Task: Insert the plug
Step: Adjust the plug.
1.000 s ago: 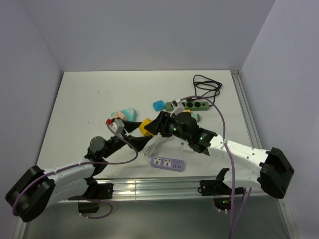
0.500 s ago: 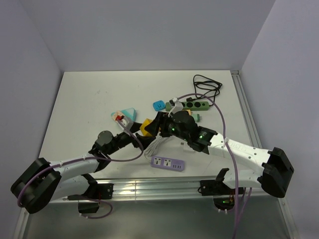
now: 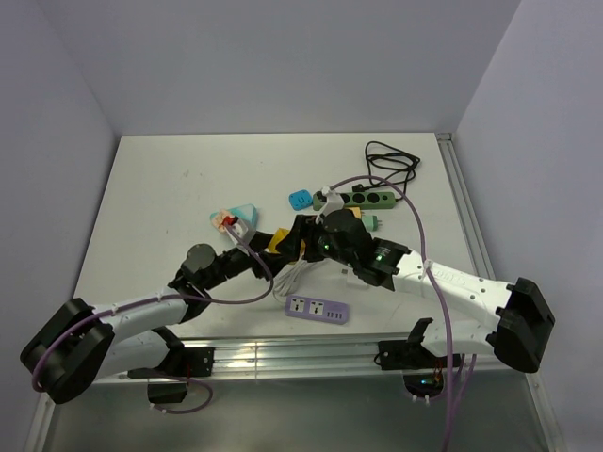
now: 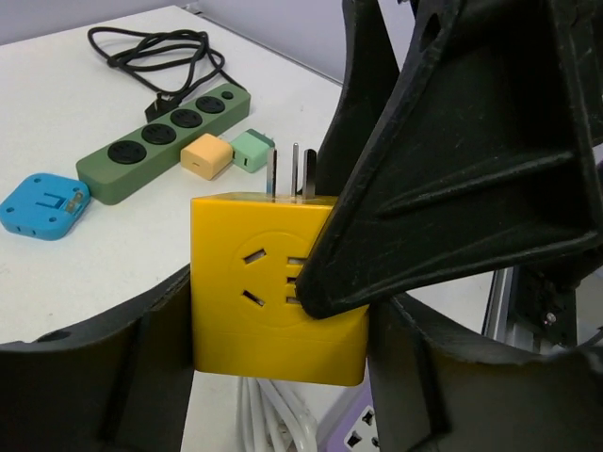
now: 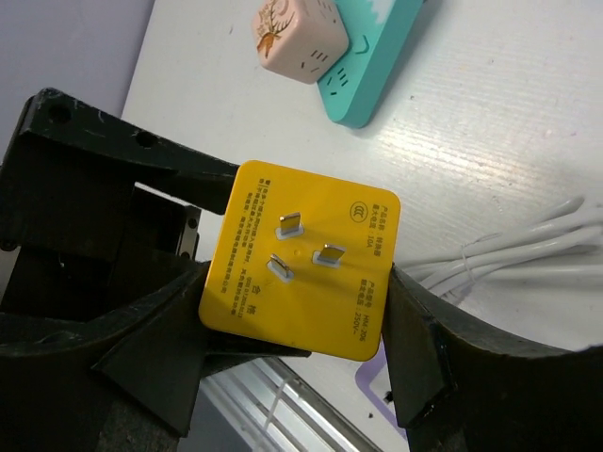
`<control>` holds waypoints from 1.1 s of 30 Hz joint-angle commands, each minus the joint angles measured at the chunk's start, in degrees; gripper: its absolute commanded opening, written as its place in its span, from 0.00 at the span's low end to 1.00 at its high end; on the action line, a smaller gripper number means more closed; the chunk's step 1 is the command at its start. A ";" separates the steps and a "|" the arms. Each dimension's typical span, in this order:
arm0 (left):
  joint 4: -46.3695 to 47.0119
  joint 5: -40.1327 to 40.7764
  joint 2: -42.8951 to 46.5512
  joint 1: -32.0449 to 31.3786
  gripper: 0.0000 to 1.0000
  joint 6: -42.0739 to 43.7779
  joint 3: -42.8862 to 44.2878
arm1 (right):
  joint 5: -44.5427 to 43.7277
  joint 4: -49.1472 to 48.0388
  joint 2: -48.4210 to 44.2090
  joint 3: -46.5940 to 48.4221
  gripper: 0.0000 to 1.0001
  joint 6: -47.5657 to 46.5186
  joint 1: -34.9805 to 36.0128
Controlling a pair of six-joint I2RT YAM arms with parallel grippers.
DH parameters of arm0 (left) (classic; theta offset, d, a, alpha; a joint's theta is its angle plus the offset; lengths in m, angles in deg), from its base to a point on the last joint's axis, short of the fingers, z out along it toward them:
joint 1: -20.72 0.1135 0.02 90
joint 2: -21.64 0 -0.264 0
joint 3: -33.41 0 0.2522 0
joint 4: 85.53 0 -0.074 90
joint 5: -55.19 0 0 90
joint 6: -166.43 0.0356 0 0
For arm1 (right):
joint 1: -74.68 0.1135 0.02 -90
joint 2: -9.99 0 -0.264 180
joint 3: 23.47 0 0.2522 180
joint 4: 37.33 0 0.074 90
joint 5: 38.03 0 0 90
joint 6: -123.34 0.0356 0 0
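Yellow adapter point(image 5: 301, 273) clamped in right fingers point(image 5: 429, 367), prongs point(image 4: 294, 174) aimed at right wrist — left fingers point(image 4: 104, 377) flanking it, grip unclear

White table point(image 3: 170, 207) here. Green power strip point(image 3: 369, 199) and its black cord point(image 3: 391, 160) sit upper right, blue adapter point(image 3: 301, 199) just left of it. Teal strip point(image 3: 243, 213) is centre-left, with the purple power strip point(image 3: 317, 309) and white cable bundle point(image 3: 294, 276) lower middle.

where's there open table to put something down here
Biggest bare patch: the far-left part of the table, between the back wall and the teal strip. A narrower one runs right of the green power strip, along the rail. The middle is crowded: yellow adapter, white cable, purple power strip.
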 commanded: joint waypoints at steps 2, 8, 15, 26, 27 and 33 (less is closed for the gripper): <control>-0.06 -2.94 -1.08 -0.34 0.45 1.40 3.19 | 0.99 -1.16 0.35 3.82 0.24 -2.14 1.12; 2.39 -5.06 -2.14 -0.34 0.06 0.87 2.41 | -1.11 -2.47 -2.11 1.63 0.64 -2.84 1.39; 3.28 -4.35 -0.91 -0.34 0.00 -0.62 0.83 | -5.51 -3.09 -9.40 -1.10 0.93 -3.99 1.30; -0.59 3.12 5.24 0.63 0.00 -10.01 -1.20 | -7.45 -15.66 -22.84 -13.48 0.98 -5.39 0.86; -1.02 2.51 6.55 0.89 0.00 -12.38 -1.02 | -6.84 -17.92 -23.81 -14.63 0.98 -5.22 0.86; 1.16 -1.09 11.31 5.98 0.00 -26.62 -2.34 | -1.48 -29.53 -26.81 -23.15 0.98 -3.29 0.42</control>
